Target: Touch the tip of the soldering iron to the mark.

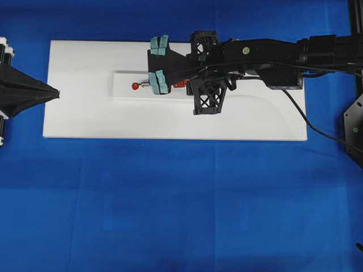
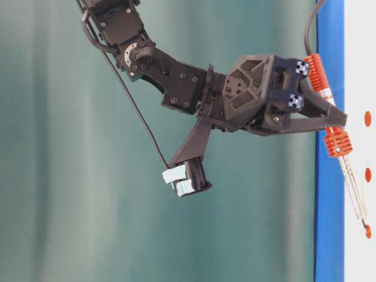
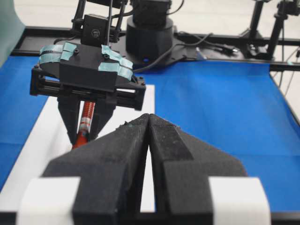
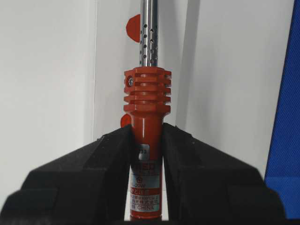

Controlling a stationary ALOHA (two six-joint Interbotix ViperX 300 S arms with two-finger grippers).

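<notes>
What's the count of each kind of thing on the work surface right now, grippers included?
Red dots: 3
Soldering iron: 1
White block: 1
White board: 1
Grippers: 2, the left gripper and the right gripper
Total: 8

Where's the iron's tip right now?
In the table-level view, the tip sits low on the right, near the lowest red dot on the white block.
</notes>
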